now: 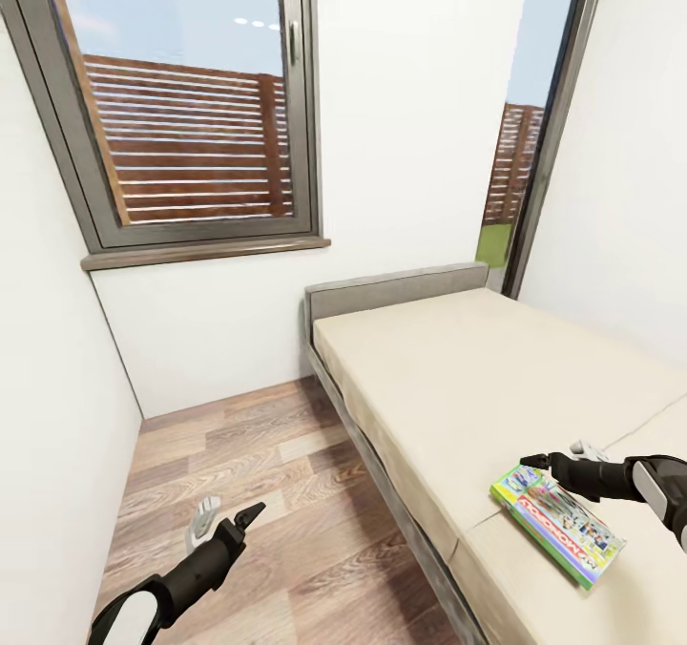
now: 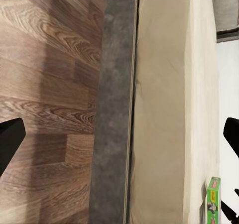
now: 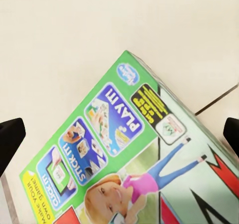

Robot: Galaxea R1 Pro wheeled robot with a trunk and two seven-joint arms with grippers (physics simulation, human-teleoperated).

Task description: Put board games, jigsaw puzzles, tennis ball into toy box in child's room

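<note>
One board game (image 1: 558,526), a flat green-white-red box, lies on the bed's beige mattress (image 1: 458,378) near its front right. The right wrist view shows its printed lid (image 3: 129,154) close up. My right gripper (image 1: 553,455) hovers open just over the box's far corner, and its two fingertips (image 3: 10,139) stand wide apart on either side of the lid, not touching it. Over the wooden floor to the left of the bed hangs my left gripper (image 1: 232,513), open and holding nothing. The left wrist view looks down the bed's edge, with the same box (image 2: 213,201) small in the distance.
The bed has a grey frame (image 2: 112,109) and a grey headboard (image 1: 396,290) against the far wall. A large window (image 1: 191,101) and its sill take up the upper left of the far wall. White walls close in on the left and right. A strip of wooden floor (image 1: 258,454) lies between the bed and the left wall.
</note>
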